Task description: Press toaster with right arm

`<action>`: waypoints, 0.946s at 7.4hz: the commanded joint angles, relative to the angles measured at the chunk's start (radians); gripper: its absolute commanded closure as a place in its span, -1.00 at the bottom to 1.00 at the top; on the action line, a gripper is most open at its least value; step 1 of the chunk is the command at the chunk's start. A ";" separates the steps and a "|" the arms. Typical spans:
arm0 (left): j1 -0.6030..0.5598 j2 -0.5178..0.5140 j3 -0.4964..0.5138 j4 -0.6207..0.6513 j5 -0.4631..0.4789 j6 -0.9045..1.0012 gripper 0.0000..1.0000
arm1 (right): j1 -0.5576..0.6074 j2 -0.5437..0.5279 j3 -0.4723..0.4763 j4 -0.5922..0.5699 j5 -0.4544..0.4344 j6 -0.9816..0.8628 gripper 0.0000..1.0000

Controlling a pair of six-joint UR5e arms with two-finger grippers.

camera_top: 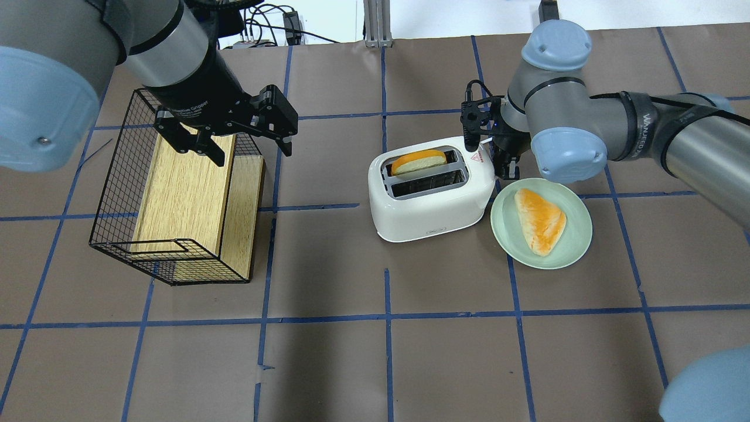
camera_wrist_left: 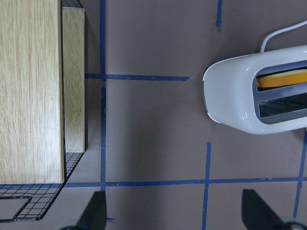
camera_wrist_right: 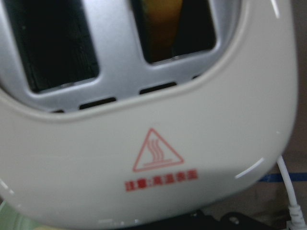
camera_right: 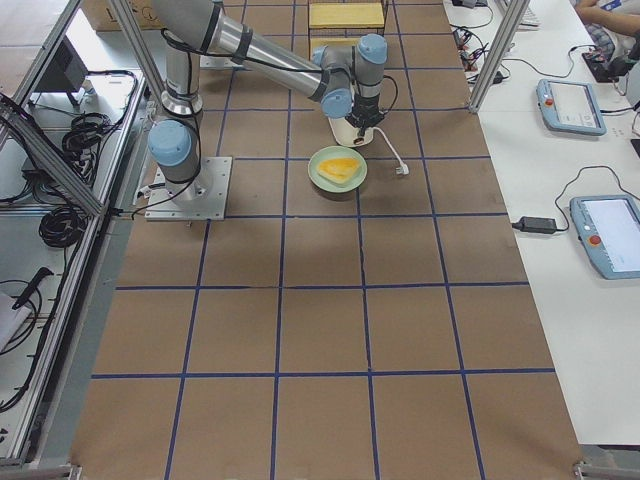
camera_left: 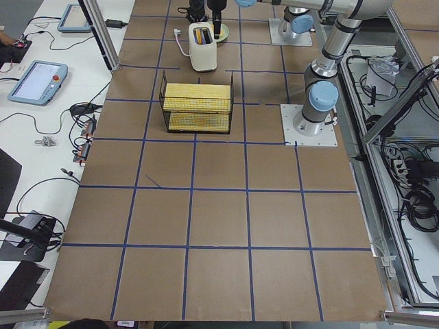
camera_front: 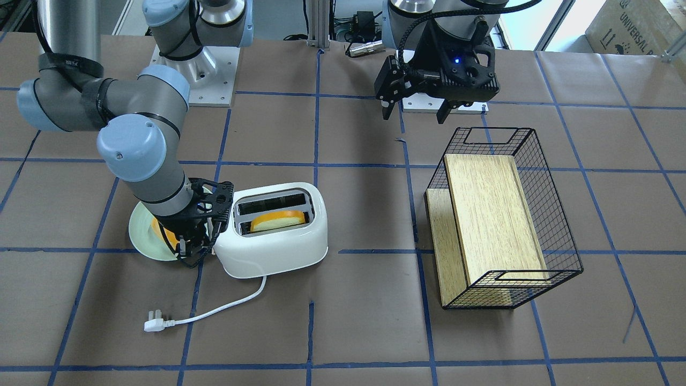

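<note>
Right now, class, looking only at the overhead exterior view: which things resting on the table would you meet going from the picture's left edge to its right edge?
First the black wire basket, then the white toaster, then the green plate.

We see a robot lab: a table (camera_right: 320,330) gridded in blue tape, control tablets (camera_right: 572,105) alongside, and cable bundles (camera_right: 60,225).

Noted black wire basket (camera_top: 117,176) containing wooden boards (camera_top: 181,193). Well apart, found pale green plate (camera_top: 577,234) bearing one orange-crusted bread slice (camera_top: 540,220).
</note>
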 commanded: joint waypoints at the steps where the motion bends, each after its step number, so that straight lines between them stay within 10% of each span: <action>1: 0.000 0.000 0.000 0.000 0.000 0.000 -1.00 | 0.000 -0.032 -0.057 0.067 -0.005 0.043 0.83; 7: 0.000 0.000 0.000 0.000 0.000 0.000 -1.00 | 0.006 -0.130 -0.373 0.505 -0.014 0.328 0.82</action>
